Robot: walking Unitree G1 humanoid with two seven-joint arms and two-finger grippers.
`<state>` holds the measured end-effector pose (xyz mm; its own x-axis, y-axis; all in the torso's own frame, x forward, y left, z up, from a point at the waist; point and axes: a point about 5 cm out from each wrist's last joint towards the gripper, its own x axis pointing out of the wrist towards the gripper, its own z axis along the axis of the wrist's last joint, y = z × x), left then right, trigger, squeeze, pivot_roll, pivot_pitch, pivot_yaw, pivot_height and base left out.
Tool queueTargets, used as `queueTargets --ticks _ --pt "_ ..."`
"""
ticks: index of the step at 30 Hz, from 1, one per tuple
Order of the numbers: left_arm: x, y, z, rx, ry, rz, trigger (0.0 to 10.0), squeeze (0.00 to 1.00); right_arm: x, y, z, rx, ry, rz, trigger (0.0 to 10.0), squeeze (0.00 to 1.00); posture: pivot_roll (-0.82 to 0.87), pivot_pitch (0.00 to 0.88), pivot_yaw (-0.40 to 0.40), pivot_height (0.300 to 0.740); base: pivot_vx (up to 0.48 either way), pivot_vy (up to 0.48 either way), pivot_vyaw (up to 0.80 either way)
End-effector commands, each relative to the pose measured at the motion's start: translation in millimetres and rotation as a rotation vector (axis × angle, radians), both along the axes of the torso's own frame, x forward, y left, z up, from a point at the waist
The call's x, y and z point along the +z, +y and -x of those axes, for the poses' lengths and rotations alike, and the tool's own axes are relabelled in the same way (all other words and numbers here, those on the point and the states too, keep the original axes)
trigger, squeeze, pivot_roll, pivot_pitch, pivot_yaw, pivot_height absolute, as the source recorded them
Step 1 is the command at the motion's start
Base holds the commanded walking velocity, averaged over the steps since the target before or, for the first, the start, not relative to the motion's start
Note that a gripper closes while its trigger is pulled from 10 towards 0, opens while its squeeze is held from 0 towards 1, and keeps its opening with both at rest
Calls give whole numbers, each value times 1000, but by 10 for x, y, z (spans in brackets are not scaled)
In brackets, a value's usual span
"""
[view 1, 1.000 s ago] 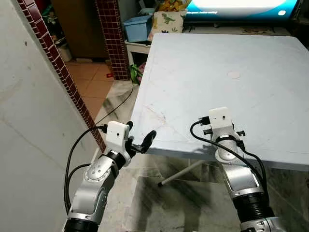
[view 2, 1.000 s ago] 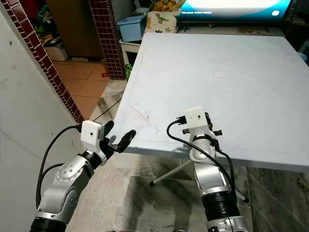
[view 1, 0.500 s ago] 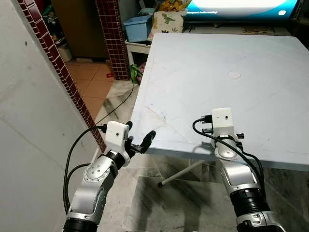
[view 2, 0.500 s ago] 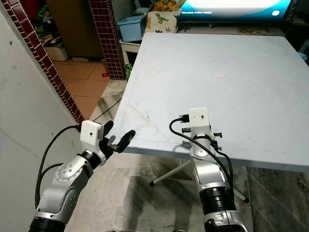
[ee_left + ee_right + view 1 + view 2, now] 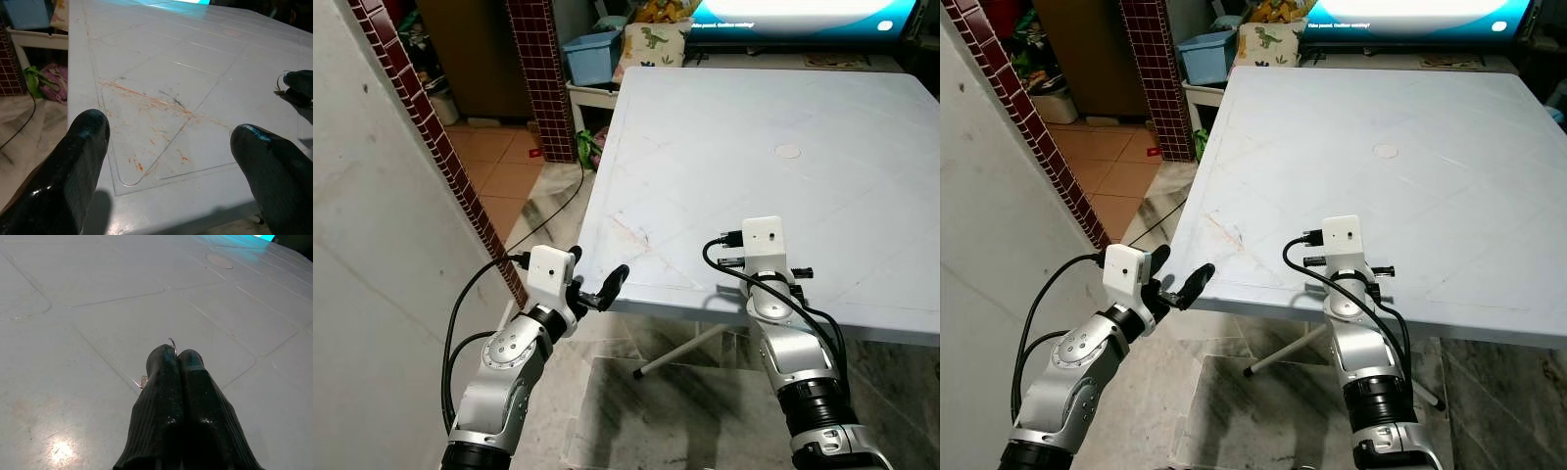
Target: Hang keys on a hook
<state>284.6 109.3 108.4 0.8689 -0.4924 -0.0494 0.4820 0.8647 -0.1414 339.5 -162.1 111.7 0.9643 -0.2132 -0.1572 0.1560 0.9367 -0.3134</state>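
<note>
My right pincer [image 5: 177,355] is pressed together on the keys [image 5: 172,345], low over the near edge of the white table [image 5: 783,108]. A thin loop of metal ring pokes out at twelve o'clock from my fingertips, and a small bright bit of metal hangs at about nine o'clock beside them, just above the tabletop. That makes the keys light, hard and slick, I reckon, with the loose parts free to swing. The ring looks the best place to hold, leaving enough of the loop free to slip over a hook.

My left pincer [image 5: 168,147] is spread wide apart with nothing in it, off the table's near left corner, at about nine o'clock from my right arm.

From the head, my right wrist hides the pincer and the keys. Looking along my right fingers, the ring shows. My left wrist camera catches the dark tip of my right pincer at about three o'clock, with a glint of metal beside it.
</note>
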Motion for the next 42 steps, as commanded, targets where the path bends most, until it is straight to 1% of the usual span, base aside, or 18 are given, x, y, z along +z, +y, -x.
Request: queueTargets --ticks 1,7,9,10,15,16,21,22,23,24,32,33,35,36,37,39,42 --pt "46 -7 -6 -6 -15 -5 10000 0 -6 17 -18 4 6 -11 0 0 -34 94 64 740 0 0 0" --pt "46 -7 -9 -4 -16 -5 10000 0 -8 1 -20 1 10 -4 0 0 -34 93 64 740 0 0 0" --pt "46 -6 -9 -3 -16 -5 10000 0 16 -2 -24 5 -3 12 0 0 -34 93 64 740 0 0 0" --pt "47 -6 -10 -3 -17 -5 10000 0 76 12 -34 20 -38 51 0 0 -34 93 64 740 0 0 0" --pt "46 -3 -13 -2 -17 -5 10000 0 248 40 -47 30 -139 121 0 0 -38 91 64 740 0 0 0" --pt "43 -3 -12 -1 -17 -5 10000 0 320 52 -48 36 -182 150 0 0 -38 91 64 740 0 0 0" --pt "42 -6 -12 -2 -15 -5 10000 0 420 107 -49 72 -237 187 0 0 -38 91 64 740 0 0 0" --pt "42 -6 -12 -1 -15 -5 10000 0 435 121 -47 80 -246 192 353 0 -38 91 64 740 0 0 0" --pt "41 -4 -13 2 -15 -7 10000 0 477 155 -39 102 -264 205 471 0 -38 91 64 740 0 0 0" --pt "37 6 -14 14 -16 -18 10000 0 504 192 -27 126 -278 203 1176 0 -37 85 62 740 0 0 0" --pt "37 6 -14 14 -16 -18 10000 0 504 192 -27 126 -278 203 1176 0 -37 85 62 740 0 0 0" --pt "61 72 -16 72 -39 -36 10000 0 573 227 18 157 -304 177 10000 0 -39 72 60 740 0 0 0" --pt "102 154 -17 145 -70 -51 10000 0 658 255 75 188 -333 148 10000 0 -34 66 59 740 0 0 0" --pt "102 154 -17 145 -70 -51 10000 0 658 255 75 188 -333 148 10000 0 -34 66 59 740 0 0 0" --pt "123 177 -30 179 -83 -49 10000 0 699 274 102 206 -348 158 10000 0 -30 64 59 740 0 0 0" --pt "130 162 -49 184 -85 -46 10000 0 716 291 112 213 -357 161 10000 0 -31 56 59 740 0 0 0" --pt "155 99 -82 176 -95 -38 10000 0 717 308 110 223 -355 169 10000 0 -35 54 60 740 0 0 800"
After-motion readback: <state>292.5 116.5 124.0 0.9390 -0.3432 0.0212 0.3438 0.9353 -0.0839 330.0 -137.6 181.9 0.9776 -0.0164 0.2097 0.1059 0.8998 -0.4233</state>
